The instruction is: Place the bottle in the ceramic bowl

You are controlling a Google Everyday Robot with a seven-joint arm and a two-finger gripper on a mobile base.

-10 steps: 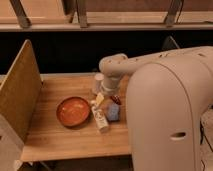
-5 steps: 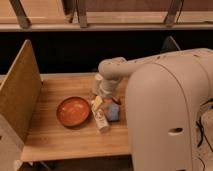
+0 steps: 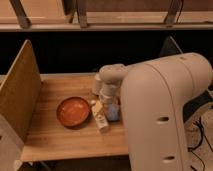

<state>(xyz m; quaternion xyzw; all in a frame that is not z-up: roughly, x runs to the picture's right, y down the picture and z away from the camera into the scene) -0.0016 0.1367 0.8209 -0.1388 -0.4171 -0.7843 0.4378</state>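
Observation:
The bottle [image 3: 100, 117], slim and pale cream with a light label, lies on the wooden table just right of the ceramic bowl [image 3: 73, 111]. The bowl is round, orange-red and empty. My gripper [image 3: 105, 100] hangs down from the white arm, directly over the bottle's upper end and close to it. The arm hides where the gripper meets the bottle.
A white paper cup [image 3: 96, 84] stands behind the gripper. A small blue-grey object [image 3: 113, 113] sits right of the bottle. A tall wooden panel [image 3: 19, 92] walls the table's left side. My large white arm body [image 3: 165, 115] covers the right part of the table [image 3: 60, 142].
The wrist and gripper have come down a little toward the bottle. The bottle and the bowl have not moved.

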